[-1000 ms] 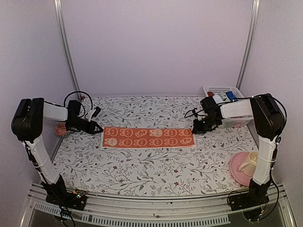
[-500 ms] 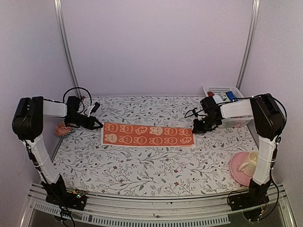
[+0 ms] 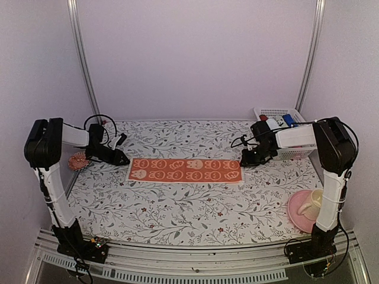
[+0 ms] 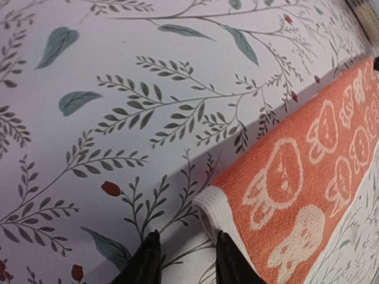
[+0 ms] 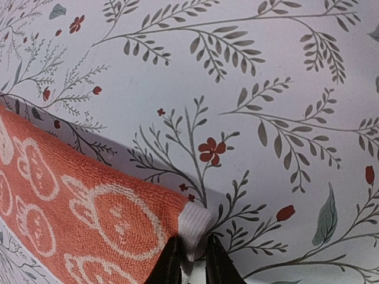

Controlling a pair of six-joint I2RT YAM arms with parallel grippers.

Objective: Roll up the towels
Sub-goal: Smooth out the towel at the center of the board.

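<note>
The orange-red towel (image 3: 186,170) with white face prints lies flat as a long strip across the middle of the table. My right gripper (image 3: 244,161) is at its far right corner, and in the right wrist view the gripper (image 5: 192,244) is slightly open at the towel's (image 5: 89,213) white hem corner. My left gripper (image 3: 123,158) is low at the far left corner. In the left wrist view it (image 4: 186,238) is open, with bare table between the fingers and the towel's (image 4: 308,177) white hem beside the right finger. The light blue towel is out of view.
A white basket (image 3: 285,113) holding small items stands at the back right, behind the right arm. A pink plate (image 3: 294,214) with a cup on it sits at the front right. A small pink thing (image 3: 77,161) lies at the left edge beside the left arm.
The left arm has swung a little toward the back and its gripper has shifted at the towel's left corner. The towel's left end has settled flatter. The right arm has not moved.
</note>
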